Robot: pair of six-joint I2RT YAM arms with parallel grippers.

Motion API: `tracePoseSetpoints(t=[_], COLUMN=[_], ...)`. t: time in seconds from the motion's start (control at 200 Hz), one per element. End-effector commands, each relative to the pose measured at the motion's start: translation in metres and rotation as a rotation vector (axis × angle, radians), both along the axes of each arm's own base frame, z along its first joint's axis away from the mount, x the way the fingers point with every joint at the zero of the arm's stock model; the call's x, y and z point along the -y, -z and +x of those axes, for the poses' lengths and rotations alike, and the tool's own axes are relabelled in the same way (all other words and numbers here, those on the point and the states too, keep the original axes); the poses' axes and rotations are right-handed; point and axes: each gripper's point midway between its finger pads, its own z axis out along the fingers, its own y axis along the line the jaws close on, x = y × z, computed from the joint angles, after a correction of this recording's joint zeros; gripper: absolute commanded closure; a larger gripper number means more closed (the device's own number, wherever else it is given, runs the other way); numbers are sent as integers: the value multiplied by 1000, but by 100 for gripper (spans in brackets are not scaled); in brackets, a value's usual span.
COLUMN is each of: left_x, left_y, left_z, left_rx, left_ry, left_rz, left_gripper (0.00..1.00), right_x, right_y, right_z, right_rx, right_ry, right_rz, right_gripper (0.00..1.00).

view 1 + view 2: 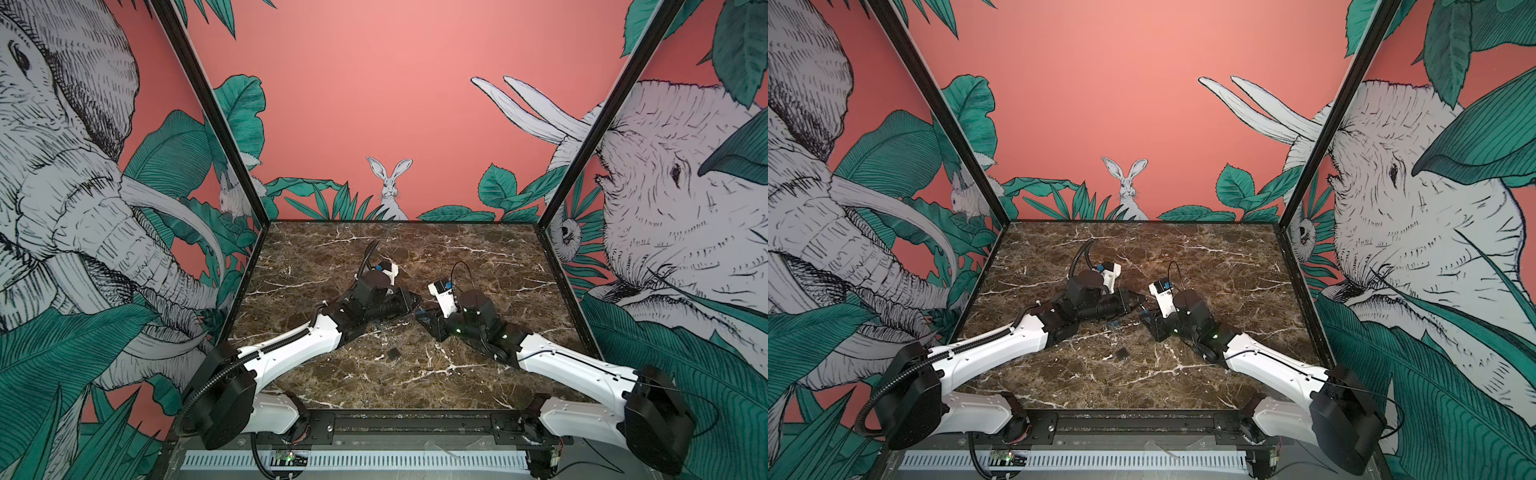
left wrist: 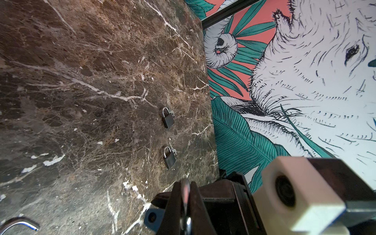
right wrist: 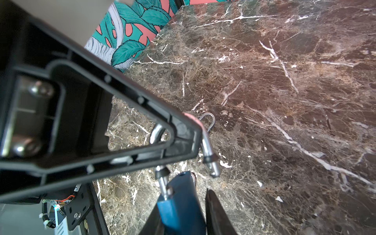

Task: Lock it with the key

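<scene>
My right gripper [image 3: 183, 200] is shut on the body of a blue padlock [image 3: 177, 209]. Its silver shackle [image 3: 207, 146] stands open, the free end hanging beside the body. My left gripper [image 2: 185, 183] is shut on a silver key [image 2: 185, 192], whose blade runs between the two black fingers [image 2: 173, 203]. A blue corner of the padlock [image 2: 151, 216] shows just beside them. In both top views the left gripper [image 1: 415, 305] [image 1: 1139, 300] and the right gripper [image 1: 424, 318] [image 1: 1148, 318] meet tip to tip at mid-table. The left gripper's black finger frame [image 3: 122, 122] lies across the shackle in the right wrist view.
Two small dark padlocks [image 2: 167, 119] [image 2: 169, 158] lie near the table's right edge by the wall. A silver loop [image 3: 209, 122] lies on the brown marble table [image 1: 478, 270]. A small black square piece [image 1: 394, 354] [image 1: 1122, 353] sits nearer the front.
</scene>
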Motion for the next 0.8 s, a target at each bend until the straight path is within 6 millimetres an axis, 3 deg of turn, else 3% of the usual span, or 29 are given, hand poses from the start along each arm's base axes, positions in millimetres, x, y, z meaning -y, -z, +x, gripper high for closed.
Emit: tracePoseSetpoints(t=[0.0,0.115,0.22,0.67,0.735,0.795], left_x=[3,3,2,-33,-42,-54], left_y=[-28,-27,-25,-26,-27,-27], left_z=[4,3,3,7,8,10], left_rx=[55,54,49,91,110,132], left_ry=[-5,-3,-3,-70,-88,-108], left_rz=[-52,-50,-47,30,65,110], left_gripper=[100,100,100,100,77,65], right_x=[0,1,4,11,12,12], right_y=[-10,-11,-15,-21,-21,-22], right_z=[4,4,5,-7,-11,-17], right_rx=[34,37,47,9,-5,-18], right_ry=[7,13,24,-2,-21,-50], right_rz=[1,2,2,-48,-66,-81], right_gripper=[75,83,100,100,100,100])
